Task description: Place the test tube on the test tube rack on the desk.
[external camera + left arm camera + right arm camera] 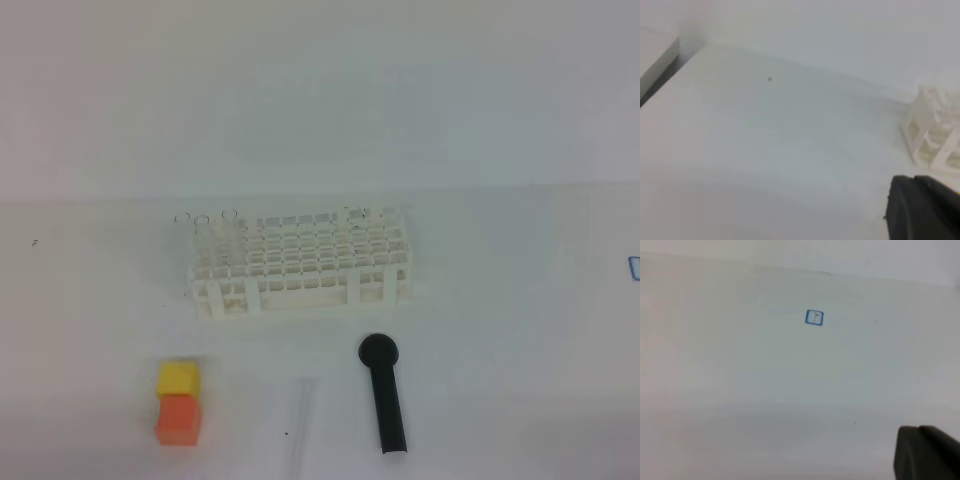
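Test tube (298, 420): lying flat on desk (500, 350), near front edge, between orange block (180, 418) and black round-headed stick (384, 392). Yellow block (178, 378) touching orange one. Test tube rack (300, 262): upright behind, well apart from tube; clear tubes at its left end. Left gripper (925, 207), right gripper (927, 452): jaws together, nothing held.

Bright, washed-out, softly blurred, faint shadows
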Motion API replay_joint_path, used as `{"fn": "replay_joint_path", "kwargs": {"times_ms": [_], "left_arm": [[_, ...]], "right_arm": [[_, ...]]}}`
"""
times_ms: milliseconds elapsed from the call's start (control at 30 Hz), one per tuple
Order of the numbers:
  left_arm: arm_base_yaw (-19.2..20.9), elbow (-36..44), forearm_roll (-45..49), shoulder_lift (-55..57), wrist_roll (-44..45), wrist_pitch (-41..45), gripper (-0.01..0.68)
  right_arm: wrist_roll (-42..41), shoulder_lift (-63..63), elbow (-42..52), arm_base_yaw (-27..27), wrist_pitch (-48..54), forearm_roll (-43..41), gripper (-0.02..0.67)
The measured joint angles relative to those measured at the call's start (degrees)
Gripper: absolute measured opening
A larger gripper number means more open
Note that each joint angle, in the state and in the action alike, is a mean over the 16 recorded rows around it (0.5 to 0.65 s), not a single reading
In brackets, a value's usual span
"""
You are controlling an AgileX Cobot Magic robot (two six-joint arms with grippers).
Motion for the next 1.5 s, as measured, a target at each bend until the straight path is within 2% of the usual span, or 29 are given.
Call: {"fn": "replay_joint_path", "kwargs": {"times_ms": [267,533,800,1067,1300,1500], "left_arm": [[0.0,0.2,-3.3,0.0,-0.1,-8.2,-0.001],[0.0,0.3,-6.9,0.0,-2.4,-11.5,-0.001],[0.0,0.9,-18.5,0.0,-12.3,-12.9,-0.001],[0.0,1.0,-34.8,0.0,-21.0,-15.5,-0.001],[0.0,0.2,-43.5,0.0,-21.5,-15.0,-0.001],[-0.1,-1.3,-47.0,0.0,-15.3,-9.7,-0.001]], "right_arm": [[0.0,0.0,0.0,0.0,0.0,0.0,-0.001],[0.0,0.0,0.0,0.0,0.0,0.0,-0.001],[0.0,0.0,0.0,0.0,0.0,0.0,-0.001],[0.0,0.0,0.0,0.0,0.0,0.0,-0.001],[0.0,0.0,0.0,0.0,0.0,0.0,-0.001],[0.0,0.0,0.0,0.0,0.0,0.0,-0.001]]}}
